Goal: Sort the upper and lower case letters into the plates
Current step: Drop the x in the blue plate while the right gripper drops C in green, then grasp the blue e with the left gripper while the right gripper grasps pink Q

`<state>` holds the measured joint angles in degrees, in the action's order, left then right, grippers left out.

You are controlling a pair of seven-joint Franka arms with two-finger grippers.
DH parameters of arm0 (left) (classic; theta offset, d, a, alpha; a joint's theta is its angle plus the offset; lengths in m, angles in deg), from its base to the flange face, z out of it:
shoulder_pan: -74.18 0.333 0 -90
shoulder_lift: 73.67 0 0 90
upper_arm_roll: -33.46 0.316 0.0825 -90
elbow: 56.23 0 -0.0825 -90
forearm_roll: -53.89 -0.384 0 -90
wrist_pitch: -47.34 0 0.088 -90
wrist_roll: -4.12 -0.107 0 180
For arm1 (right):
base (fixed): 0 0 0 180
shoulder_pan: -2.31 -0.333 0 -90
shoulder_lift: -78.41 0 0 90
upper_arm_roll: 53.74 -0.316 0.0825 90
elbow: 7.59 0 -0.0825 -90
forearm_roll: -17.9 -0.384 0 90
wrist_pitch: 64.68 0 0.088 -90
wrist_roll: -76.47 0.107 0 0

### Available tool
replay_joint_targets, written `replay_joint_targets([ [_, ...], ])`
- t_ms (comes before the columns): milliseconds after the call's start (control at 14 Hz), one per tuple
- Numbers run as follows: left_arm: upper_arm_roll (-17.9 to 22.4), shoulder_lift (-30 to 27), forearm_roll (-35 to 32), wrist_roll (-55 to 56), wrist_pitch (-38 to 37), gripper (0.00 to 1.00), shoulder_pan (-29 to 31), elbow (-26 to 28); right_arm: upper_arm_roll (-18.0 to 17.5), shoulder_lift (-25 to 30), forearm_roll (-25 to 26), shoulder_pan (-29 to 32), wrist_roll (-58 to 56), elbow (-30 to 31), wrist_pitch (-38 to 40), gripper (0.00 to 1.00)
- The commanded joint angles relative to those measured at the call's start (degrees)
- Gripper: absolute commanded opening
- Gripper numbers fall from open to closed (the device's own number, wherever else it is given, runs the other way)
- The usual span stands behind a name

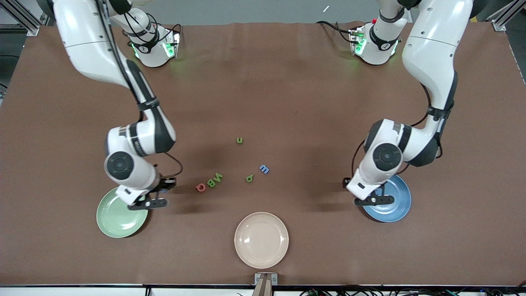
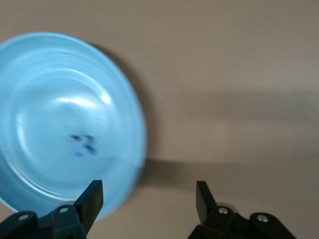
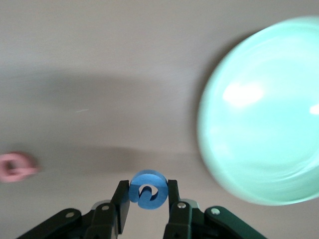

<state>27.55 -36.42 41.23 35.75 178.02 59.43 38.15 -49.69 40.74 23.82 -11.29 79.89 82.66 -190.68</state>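
My right gripper (image 1: 158, 193) is shut on a blue letter (image 3: 147, 189), up above the table beside the rim of the pale green plate (image 1: 117, 220), which also shows in the right wrist view (image 3: 259, 119). My left gripper (image 1: 363, 193) is open and empty (image 2: 149, 196) over the rim of the blue plate (image 1: 392, 201). A small dark blue letter (image 2: 82, 144) lies in that plate (image 2: 45, 74). On the table lie a red letter (image 1: 200, 187), two green letters (image 1: 212, 182) (image 1: 219, 177) beside it, a green letter (image 1: 249, 178), a blue letter (image 1: 264, 169) and a green letter (image 1: 239, 140).
A cream-beige plate (image 1: 261, 239) sits near the table's front edge, between the two coloured plates. The red letter also shows in the right wrist view (image 3: 15, 167). The robot bases stand at the table's back.
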Motion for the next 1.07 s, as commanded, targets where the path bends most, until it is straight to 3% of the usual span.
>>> replay_joint_targets([
  [0, -1.55, -0.08, 1.04, 12.08, -0.42, 0.83, -3.78, -1.21, -0.80, -0.39, 9.33, 3.66, -3.68, -1.47, 0.15, 0.06],
  [142, -1.91, 2.37, 3.24, 23.86, -0.25, 0.80, -9.66, -3.76, -0.80, -1.53, 12.88, 5.51, -3.86, -1.57, -1.77, 0.20],
  [285, -1.91, 5.97, 4.82, 35.02, -0.25, 0.79, -13.72, -8.59, -0.80, -2.41, 13.07, 5.61, -3.86, -1.57, -3.36, 0.57],
  [641, -1.91, 13.72, 6.59, 56.85, 0.80, 0.77, -20.41, -17.56, -1.32, -2.50, 11.05, 4.90, -2.46, -1.65, -5.03, 0.70],
  [997, -1.91, 16.18, 6.50, 60.92, 7.40, 0.76, -22.87, -17.75, -2.11, -3.11, -2.65, 1.21, 4.91, -3.14, -5.56, 0.70],
])
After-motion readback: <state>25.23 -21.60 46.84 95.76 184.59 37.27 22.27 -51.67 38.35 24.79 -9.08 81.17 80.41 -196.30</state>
